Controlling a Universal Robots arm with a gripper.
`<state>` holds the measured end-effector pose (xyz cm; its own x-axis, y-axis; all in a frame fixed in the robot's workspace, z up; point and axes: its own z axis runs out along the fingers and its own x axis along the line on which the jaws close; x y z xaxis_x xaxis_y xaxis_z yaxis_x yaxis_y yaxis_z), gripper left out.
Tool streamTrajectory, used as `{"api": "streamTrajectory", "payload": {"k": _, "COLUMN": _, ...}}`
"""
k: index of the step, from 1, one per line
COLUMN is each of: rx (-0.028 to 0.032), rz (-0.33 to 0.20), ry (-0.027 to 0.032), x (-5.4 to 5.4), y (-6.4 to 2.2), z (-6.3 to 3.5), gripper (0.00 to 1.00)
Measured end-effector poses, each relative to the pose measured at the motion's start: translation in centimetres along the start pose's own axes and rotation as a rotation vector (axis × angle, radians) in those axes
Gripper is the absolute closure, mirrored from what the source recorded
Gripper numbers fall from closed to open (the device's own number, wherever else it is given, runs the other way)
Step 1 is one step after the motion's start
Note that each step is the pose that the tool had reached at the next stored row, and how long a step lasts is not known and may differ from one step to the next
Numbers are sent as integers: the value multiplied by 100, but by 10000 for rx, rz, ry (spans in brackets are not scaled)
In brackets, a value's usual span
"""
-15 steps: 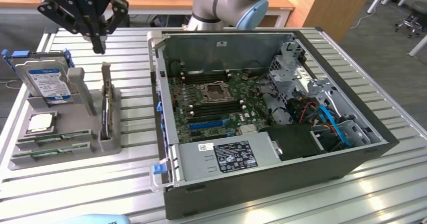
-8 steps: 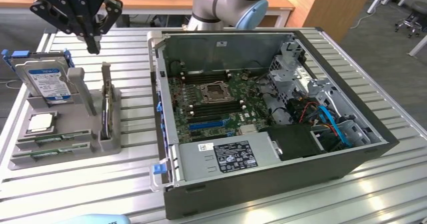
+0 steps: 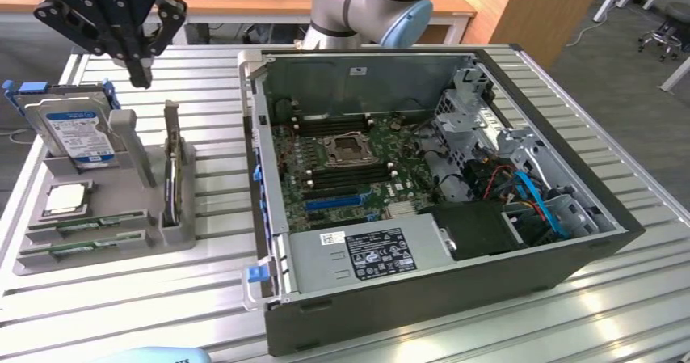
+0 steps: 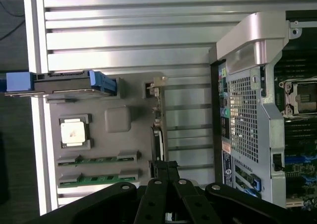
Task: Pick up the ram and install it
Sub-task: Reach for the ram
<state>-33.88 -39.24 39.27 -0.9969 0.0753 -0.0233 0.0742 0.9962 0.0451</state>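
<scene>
Your arm hangs its gripper pointing straight down above the gray holder on the desk, fingers pressed together, empty; the ram stands on edge in the holder.

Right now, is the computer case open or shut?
Open: the case lies on its side, panel off, the motherboard exposed.
</scene>
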Motion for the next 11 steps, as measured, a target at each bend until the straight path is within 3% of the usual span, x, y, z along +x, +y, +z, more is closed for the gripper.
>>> {"api": "streamTrajectory", "payload": {"k": 11, "rx": 0, "rz": 0, "ry": 0, "x": 119, "y": -8, "z": -3, "gripper": 90}}
